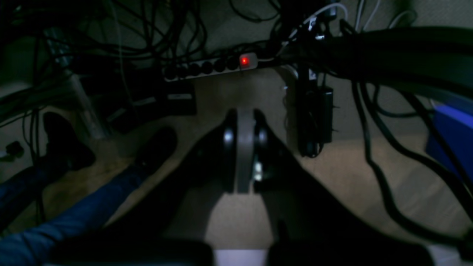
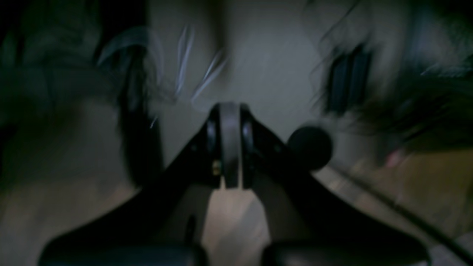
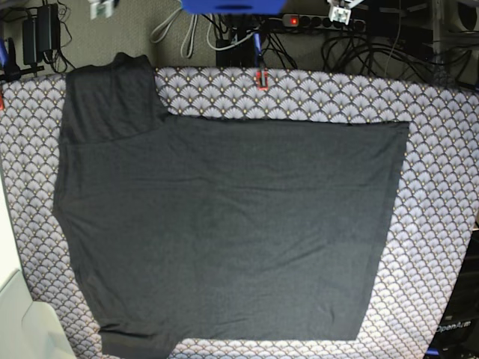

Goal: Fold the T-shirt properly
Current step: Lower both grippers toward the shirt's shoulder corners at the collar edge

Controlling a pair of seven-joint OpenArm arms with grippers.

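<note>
In the left wrist view the left gripper (image 1: 244, 147) has its jaws pressed together on nothing, above a floor with a power strip (image 1: 210, 66) and cables. The right gripper (image 2: 230, 146) is likewise closed and empty, its surroundings blurred. In the base view the T-shirt (image 3: 224, 232) lies spread flat, plain side up, on the tablecloth (image 3: 441, 194), away from both grippers.
</note>
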